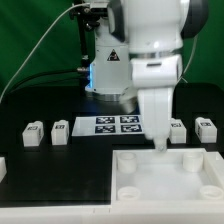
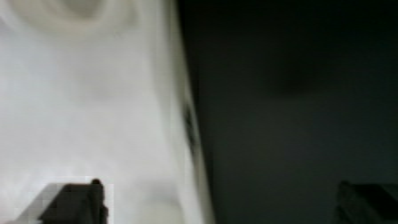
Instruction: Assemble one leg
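Note:
Two white legs point(image 1: 33, 132) point(image 1: 60, 131) stand on the black table at the exterior view's left, and two more point(image 1: 178, 128) point(image 1: 206, 128) at its right, each with a square marker. My gripper point(image 1: 160, 143) hangs low over the far edge of the large white panel point(image 1: 140, 195), apart from all the legs. In the wrist view the gripper point(image 2: 222, 205) is open and empty, with its dark fingertips point(image 2: 71, 203) wide apart. It straddles the blurred panel edge point(image 2: 107, 110), with black table on the other side.
The marker board point(image 1: 115, 124) lies behind the gripper, in front of the arm's base. A white part point(image 1: 2, 165) shows at the exterior view's left edge. The panel has round sockets near its corners point(image 1: 130, 168).

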Robot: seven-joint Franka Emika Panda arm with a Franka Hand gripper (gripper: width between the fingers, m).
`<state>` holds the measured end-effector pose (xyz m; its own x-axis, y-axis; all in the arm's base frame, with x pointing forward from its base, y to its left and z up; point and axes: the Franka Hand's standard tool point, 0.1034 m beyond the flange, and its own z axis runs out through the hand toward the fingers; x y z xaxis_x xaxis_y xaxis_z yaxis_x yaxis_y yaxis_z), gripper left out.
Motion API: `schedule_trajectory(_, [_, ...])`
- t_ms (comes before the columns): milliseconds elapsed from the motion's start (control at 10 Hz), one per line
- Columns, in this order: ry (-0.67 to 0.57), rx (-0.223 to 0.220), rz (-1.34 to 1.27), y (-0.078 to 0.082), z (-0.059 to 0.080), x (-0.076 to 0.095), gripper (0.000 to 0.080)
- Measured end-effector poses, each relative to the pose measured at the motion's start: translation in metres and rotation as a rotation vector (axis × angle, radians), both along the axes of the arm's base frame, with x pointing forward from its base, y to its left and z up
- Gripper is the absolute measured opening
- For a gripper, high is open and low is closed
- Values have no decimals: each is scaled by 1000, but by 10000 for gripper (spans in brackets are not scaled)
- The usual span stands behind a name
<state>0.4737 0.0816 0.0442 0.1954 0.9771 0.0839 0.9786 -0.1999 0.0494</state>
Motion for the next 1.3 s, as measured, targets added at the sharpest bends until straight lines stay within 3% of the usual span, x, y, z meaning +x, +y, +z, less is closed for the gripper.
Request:
schedule_trajectory(400, [20,62,-593,75,32,-25,649])
schedule_trajectory(500, [25,71,-661,81,33,-27,649])
schedule_trajectory(900, [89,122,-1118,83,30,-30,649])
schedule_trajectory(1100, [156,116,-1376,93,16,-50,649])
schedule_trajectory(1300, [179,108,-1433,93,3,-58,649])
